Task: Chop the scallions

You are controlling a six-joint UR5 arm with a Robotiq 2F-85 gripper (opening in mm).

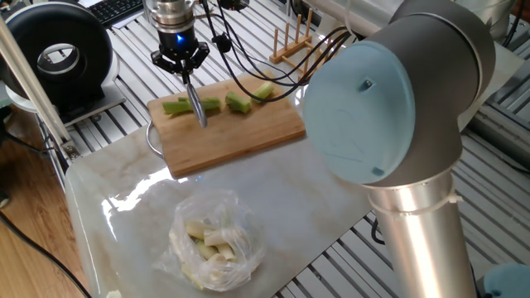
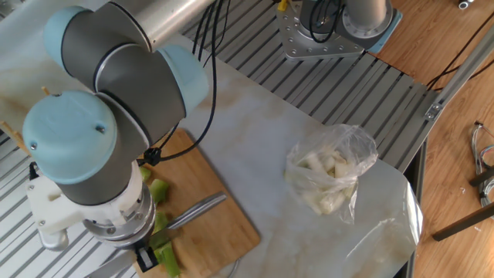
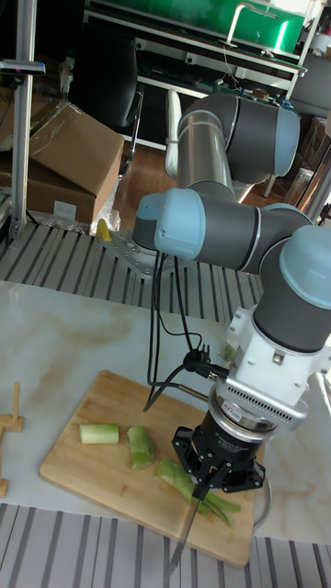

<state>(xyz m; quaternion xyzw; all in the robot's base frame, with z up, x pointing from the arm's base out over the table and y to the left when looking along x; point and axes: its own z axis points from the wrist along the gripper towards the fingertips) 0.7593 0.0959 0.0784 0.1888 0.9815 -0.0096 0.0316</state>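
The gripper (image 1: 180, 63) points straight down over the far-left part of the wooden cutting board (image 1: 240, 132), its two fingers clamped on the blade of a knife (image 1: 195, 104). In the tall fixed view the gripper (image 3: 217, 464) shows the same grip from the front, with the knife (image 3: 187, 526) hanging below it, blade slanting down toward the near edge of the cutting board (image 3: 92, 478). In the other fixed view the handle of the knife (image 2: 193, 213) sticks out from under the wrist, over the cutting board (image 2: 220, 232); whether the blade's edge touches the wood cannot be told.

The scallions (image 1: 217, 103) lie in a row of short green chunks across the far half of the board, and the knife's handle crosses the row near its left end. In the tall fixed view the scallions (image 3: 138, 445) show as two separate chunks to the left and a longer leafy stretch right under the gripper. In the other fixed view only a few pieces of the scallions (image 2: 159, 191) peek out beside the arm.

The board rests on a marble-patterned slab (image 1: 290, 186). Nearer the camera on that slab, well apart from the board, sits a clear plastic bag (image 1: 214, 240) of pale whitish pieces. Behind the board stands a small wooden rack (image 1: 291, 40).
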